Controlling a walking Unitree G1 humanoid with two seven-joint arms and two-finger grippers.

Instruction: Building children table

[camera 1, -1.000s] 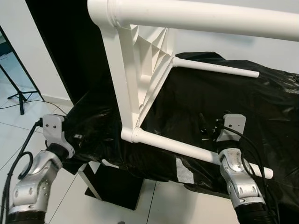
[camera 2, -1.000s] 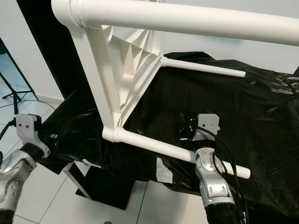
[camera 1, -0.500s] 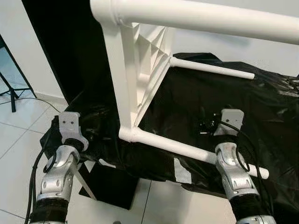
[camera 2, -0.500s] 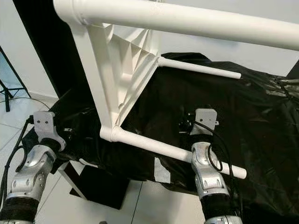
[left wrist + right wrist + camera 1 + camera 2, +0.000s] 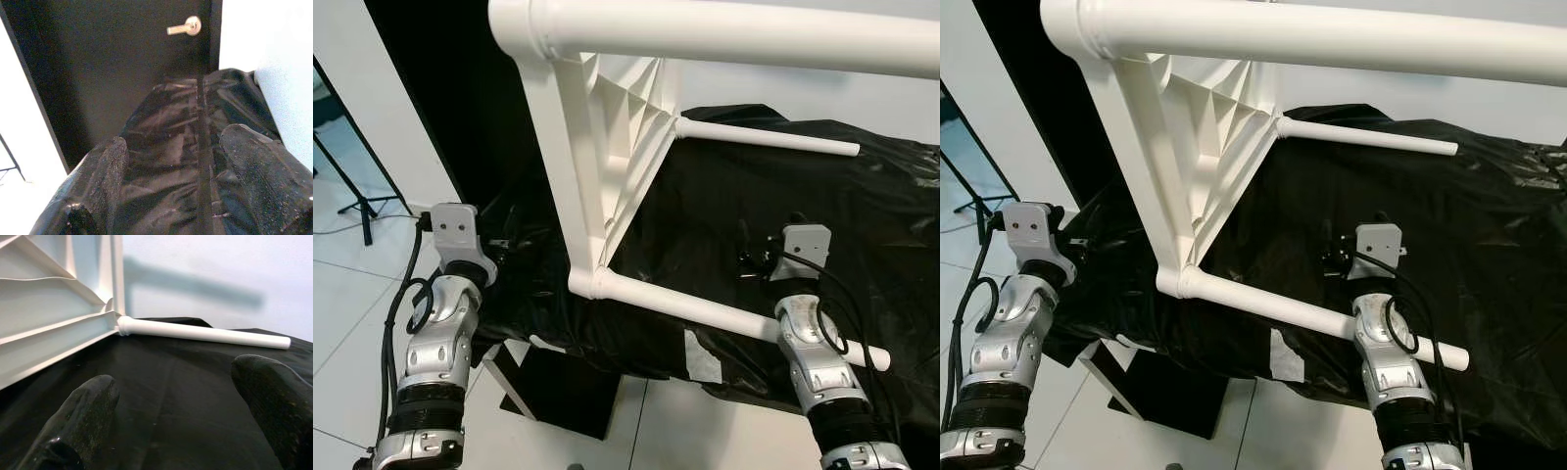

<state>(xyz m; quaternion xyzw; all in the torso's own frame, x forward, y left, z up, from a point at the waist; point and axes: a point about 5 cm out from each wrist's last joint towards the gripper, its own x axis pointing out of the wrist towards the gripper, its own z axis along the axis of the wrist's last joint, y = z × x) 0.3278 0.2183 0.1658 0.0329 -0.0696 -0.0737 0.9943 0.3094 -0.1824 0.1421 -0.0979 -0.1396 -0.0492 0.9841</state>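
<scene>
- Left eye view: the white children table (image 5: 607, 147) lies tipped on its side on the black-draped tabletop (image 5: 862, 225), its ribbed underside facing me. One leg (image 5: 724, 315) runs along the near edge from the corner joint toward my right, crossing beneath my right arm, behind my right tool's fingers. A far leg (image 5: 769, 139) points the same way, and a third leg (image 5: 724, 34) spans the top of the picture. My left tool (image 5: 504, 245) hovers at the left end of the tabletop, left of the corner joint and apart from the frame.
- Right eye view: same layout. The near leg's long axis slopes down from the joint to its free end at my right, passing beside my right wrist, so the right arm is the nearer one to it. The far leg lies well beyond the right tool.
- Left wrist view: my left tool's fingers (image 5: 105, 171) are spread and hold nothing; between them I see only crinkled black sheet and a dark door (image 5: 98, 63) with a lever handle (image 5: 185, 27).
- Right wrist view: my right tool's fingers (image 5: 88, 406) are spread and empty. Ahead, the far leg (image 5: 205, 333) lies crosswise to my reach, rooted in the ribbed frame (image 5: 54, 323) and pointing away from it. I judge a forward reach would meet it side-on.
</scene>
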